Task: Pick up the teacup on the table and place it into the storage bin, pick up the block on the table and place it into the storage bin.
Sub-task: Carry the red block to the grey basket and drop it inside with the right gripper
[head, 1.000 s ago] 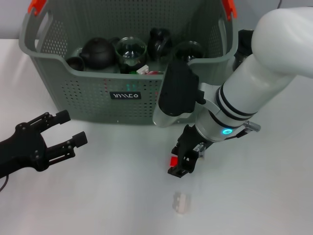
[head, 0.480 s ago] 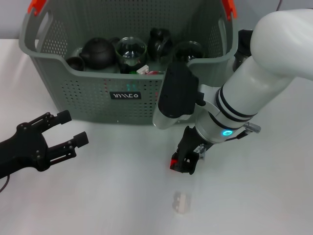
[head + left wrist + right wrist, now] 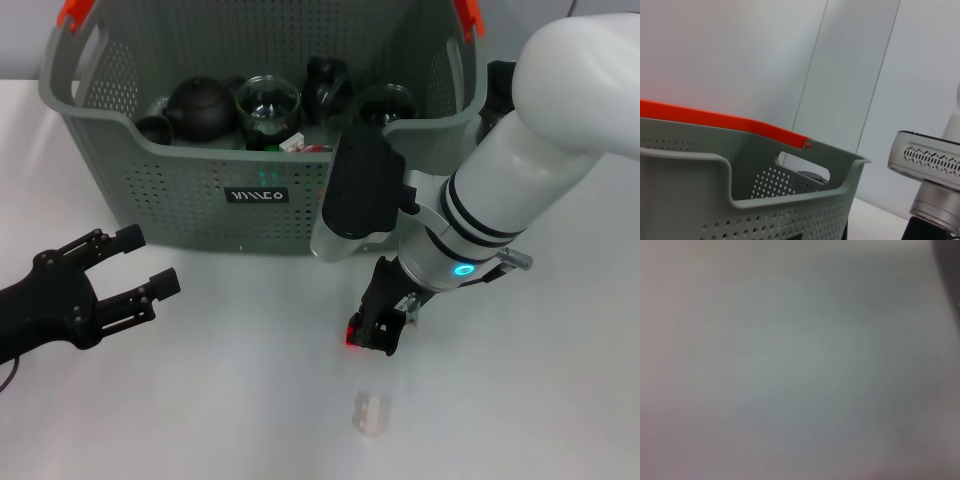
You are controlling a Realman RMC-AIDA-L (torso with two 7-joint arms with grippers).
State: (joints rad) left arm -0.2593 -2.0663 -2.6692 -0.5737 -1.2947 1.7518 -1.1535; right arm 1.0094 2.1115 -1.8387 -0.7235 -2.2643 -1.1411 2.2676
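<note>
We see one small red block [image 3: 354, 331] low over the white counter [image 3: 250, 400], pinched between the black fingers of the right tool [image 3: 374, 328], which is closed on it in front of the storage bin [image 3: 180, 200]. Only a sliver of red shows beside the fingers, so we cannot tell whether the block touches the counter. Just in front of the right tool, one pale, nearly clear small piece [image 3: 370, 413] lies on the counter, apart from the block. The single grey perforated storage bin stands behind, holding one dark teapot [image 3: 198, 108], one glass jug [image 3: 268, 105] and several other dark vessels we cannot count surely. The left tool [image 3: 135, 265] hovers well to the left near the bin's front, its fingers spread open and empty.
</note>
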